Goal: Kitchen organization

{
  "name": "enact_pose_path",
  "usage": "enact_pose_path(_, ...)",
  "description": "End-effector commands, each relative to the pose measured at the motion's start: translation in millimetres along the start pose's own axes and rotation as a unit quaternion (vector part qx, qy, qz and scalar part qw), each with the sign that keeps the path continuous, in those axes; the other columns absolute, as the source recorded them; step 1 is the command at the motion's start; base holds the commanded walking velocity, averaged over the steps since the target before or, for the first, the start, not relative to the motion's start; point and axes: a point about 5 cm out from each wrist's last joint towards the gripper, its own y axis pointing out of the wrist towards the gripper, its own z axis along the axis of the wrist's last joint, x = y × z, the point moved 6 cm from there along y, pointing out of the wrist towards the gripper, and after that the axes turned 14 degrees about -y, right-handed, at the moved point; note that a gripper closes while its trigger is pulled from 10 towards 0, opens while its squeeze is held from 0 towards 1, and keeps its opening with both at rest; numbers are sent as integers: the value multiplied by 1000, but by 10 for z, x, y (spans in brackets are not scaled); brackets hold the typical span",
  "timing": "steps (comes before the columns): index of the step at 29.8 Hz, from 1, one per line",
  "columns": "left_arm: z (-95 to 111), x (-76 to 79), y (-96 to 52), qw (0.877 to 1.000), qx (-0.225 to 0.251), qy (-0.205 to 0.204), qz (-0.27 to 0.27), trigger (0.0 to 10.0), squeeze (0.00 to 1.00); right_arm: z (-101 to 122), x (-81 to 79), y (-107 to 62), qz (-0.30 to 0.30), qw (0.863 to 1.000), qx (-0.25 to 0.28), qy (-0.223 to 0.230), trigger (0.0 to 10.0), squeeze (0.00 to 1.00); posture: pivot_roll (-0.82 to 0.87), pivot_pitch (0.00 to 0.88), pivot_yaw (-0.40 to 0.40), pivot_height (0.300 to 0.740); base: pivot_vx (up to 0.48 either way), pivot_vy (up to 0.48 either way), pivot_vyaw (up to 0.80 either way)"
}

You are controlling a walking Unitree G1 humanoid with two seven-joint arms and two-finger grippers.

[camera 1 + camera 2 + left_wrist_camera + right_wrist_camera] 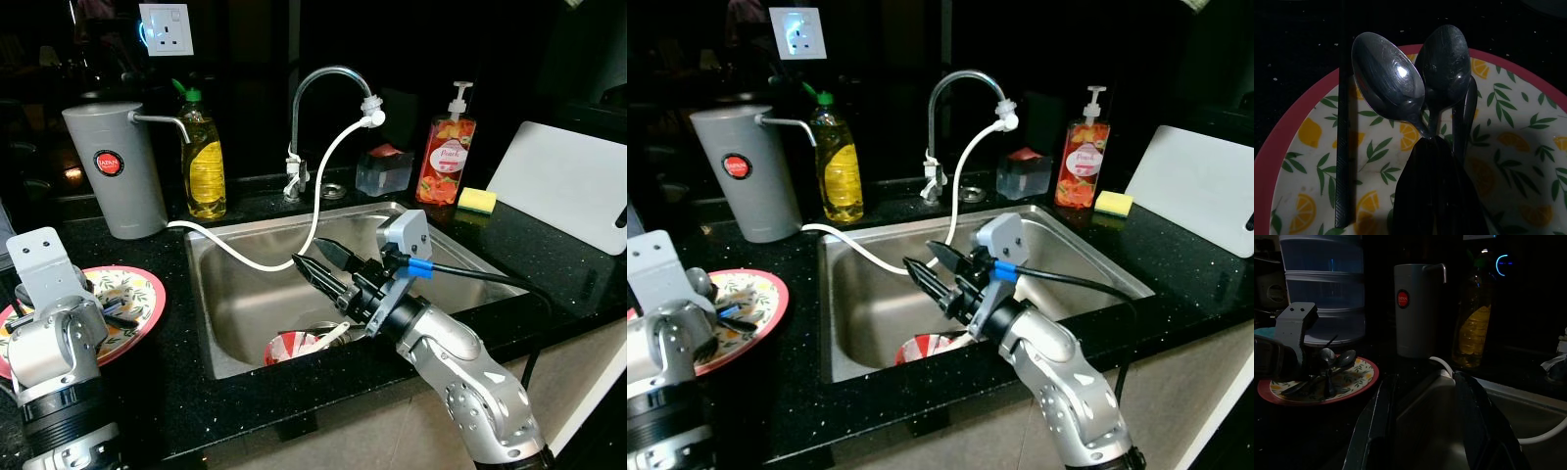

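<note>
Nearest the robot, the left gripper sits low over the lemon-patterned plate on the black counter, its dark fingers pinched together on the handles of two spoons whose bowls fan out across the plate — a grip at the necks, just below the bowls, which probably keeps the bowls clear and lets the cutlery be lifted or laid down as a bunch. A dark straight utensil lies on the plate beside them, apart from the grip; what it is cannot be told. Next out, the right gripper hangs above the steel sink with its two fingers spread and nothing between them, pointing across the basin toward the plate side — it looks ready to reach rather than carrying anything. Below it, at the bottom of the basin, a red-and-white patterned dish rests with a pale utensil lying across it, likely waiting to be cleared. A white hose loops from the tap over the sink to a grey canister, presumably to feed it water. Farther back stand the grey canister, a yellow soap bottle, a peach dispenser and a yellow sponge, with a white board leaning at the right.
</note>
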Motion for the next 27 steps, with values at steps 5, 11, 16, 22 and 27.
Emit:
enact_pose_path(5, -43, -55, 9, 1000, 1, -5, 7, 0, 0, 70, -2, 3, 3, 1000, 10, -2, 10000, 0, -51, 12, 14, 740, 0, 0, 0)
enact_pose_path(11, -15, -37, -1, 1000, 12, -1, 4, 9725, 0, 69, -3, 2, 4, 1000, 10, -2, 10000, 0, -51, 6, 15, 740, 0, 0, 0)
enact_pose_path(16, -13, -37, 3, 1000, 13, 5, 5, 10000, 616, 74, 3, 6, 2, 1000, 11, -3, 10000, 0, -48, 6, 18, 740, 0, 0, 0)
enact_pose_path(22, -5, -23, 3, 1000, 18, 8, 2, 10000, 1000, 75, 2, 4, 1, 1000, 11, -2, 10000, 0, -46, 7, 22, 740, 0, 0, 0)
enact_pose_path(27, -15, -38, 10, 1000, 15, 13, 11, 10000, 0, 79, 0, 3, 1, 1000, 12, -2, 10000, 0, -43, 11, 23, 740, 0, 0, 0)
